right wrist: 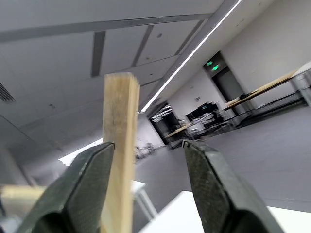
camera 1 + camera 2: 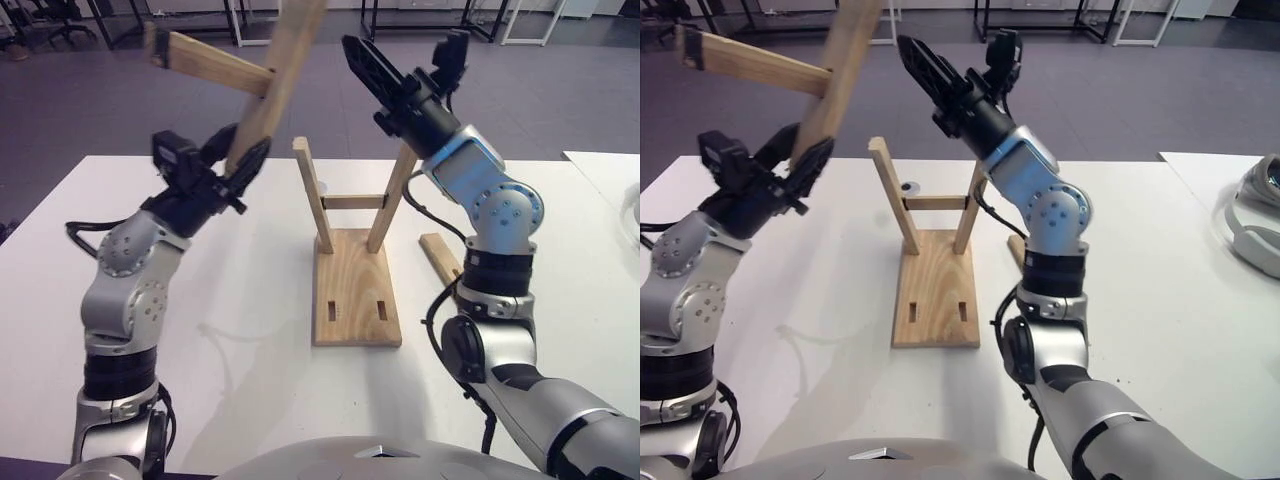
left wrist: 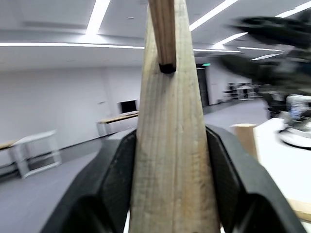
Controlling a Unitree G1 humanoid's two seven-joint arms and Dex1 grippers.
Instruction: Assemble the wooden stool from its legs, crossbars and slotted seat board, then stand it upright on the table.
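One leg pair (image 2: 352, 201) stands in the seat board (image 2: 355, 285) on the desk (image 2: 240, 310), while the left gripper (image 2: 248, 160) clamps a single leg with a crossbar aloft, the right gripper (image 2: 358, 55) is spread empty, and two slots (image 2: 331, 311) wait unfilled.

Bright, even light falls from ceiling strips (image 3: 97, 14), which glare white in both wrist views. The white counter (image 2: 250, 300) carries only faint, soft-edged shadows. In the left wrist view the leg (image 3: 170, 170) near the lens is soft and the far arm (image 3: 274, 48) smears with motion blur
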